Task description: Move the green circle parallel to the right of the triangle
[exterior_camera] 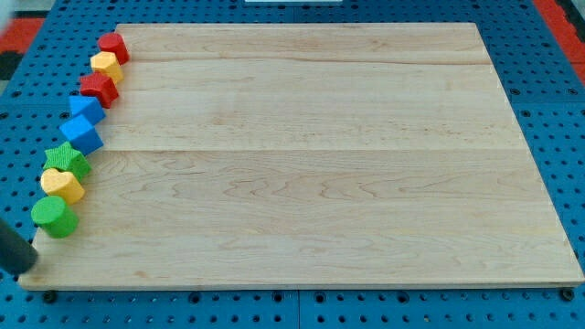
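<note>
The green circle (53,216) is a short green cylinder at the bottom of a line of blocks along the board's left edge. Above it in the line are a yellow heart (61,185), a green block (68,161), a blue block (80,133) and another blue block (87,108) that looks like the triangle. Then come a red block (99,88), a yellow block (106,65) and a red block (113,46). My tip (26,267) is at the view's bottom left, just below and left of the green circle, a little apart from it.
The wooden board (311,164) lies on a blue pegboard surface (558,110). All the blocks sit at the board's left edge.
</note>
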{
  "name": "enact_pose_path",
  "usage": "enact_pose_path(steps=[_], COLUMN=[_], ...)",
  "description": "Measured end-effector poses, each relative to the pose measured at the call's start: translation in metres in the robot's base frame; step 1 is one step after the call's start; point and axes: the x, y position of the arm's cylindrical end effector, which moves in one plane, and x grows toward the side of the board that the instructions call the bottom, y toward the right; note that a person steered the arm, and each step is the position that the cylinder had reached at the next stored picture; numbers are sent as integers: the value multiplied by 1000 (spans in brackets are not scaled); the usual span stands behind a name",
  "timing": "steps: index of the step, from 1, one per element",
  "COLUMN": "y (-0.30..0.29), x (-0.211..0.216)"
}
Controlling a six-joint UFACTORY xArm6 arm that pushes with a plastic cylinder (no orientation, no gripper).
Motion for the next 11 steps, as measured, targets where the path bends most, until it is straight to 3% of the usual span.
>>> enact_pose_path(steps=[2,5,6,8,9,11], y=[24,34,75,254,294,452], x=[-45,-67,-65,-52,-56,-147])
